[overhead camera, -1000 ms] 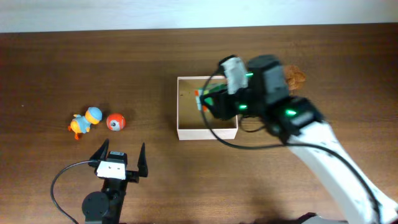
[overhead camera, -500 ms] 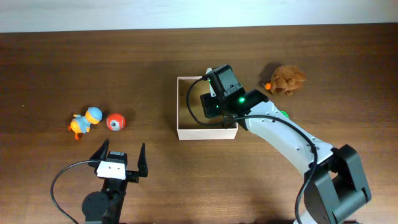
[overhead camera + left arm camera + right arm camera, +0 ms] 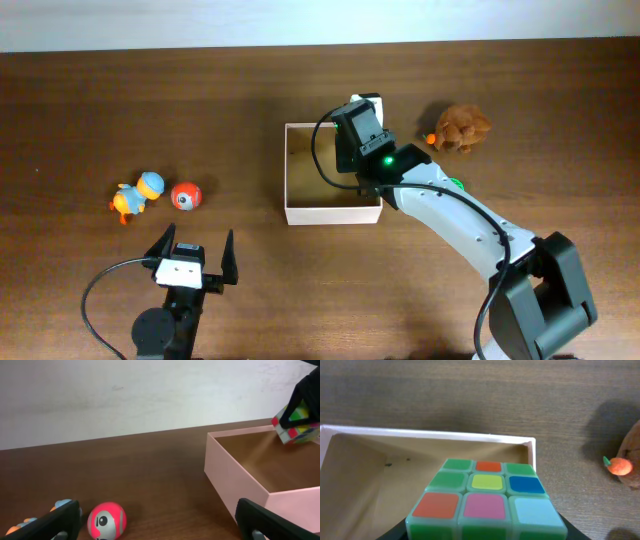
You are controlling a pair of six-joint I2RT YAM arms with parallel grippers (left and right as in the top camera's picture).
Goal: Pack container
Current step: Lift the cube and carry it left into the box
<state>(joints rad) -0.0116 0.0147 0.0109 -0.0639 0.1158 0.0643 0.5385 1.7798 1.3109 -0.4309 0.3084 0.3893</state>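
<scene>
The container (image 3: 330,213) is a shallow white box with a tan inside, at the table's middle. It also shows in the left wrist view (image 3: 235,485) and the right wrist view (image 3: 430,435). My right gripper (image 3: 358,140) is shut on a multicoloured puzzle cube (image 3: 487,497) and holds it over the box's far right corner. The cube (image 3: 297,424) hangs just above the rim. My left gripper (image 3: 195,250) is open and empty near the front edge, left of the box. A red ball (image 3: 185,195) lies ahead of it, between its fingers (image 3: 106,520).
A blue and orange duck toy (image 3: 137,193) lies left of the ball. A brown plush (image 3: 460,128) with an orange piece (image 3: 620,466) lies right of the box. A small green thing (image 3: 455,184) peeks from under the right arm.
My right arm has come down from high above the box and moved the cube toward the far right corner. The left arm has not moved.
</scene>
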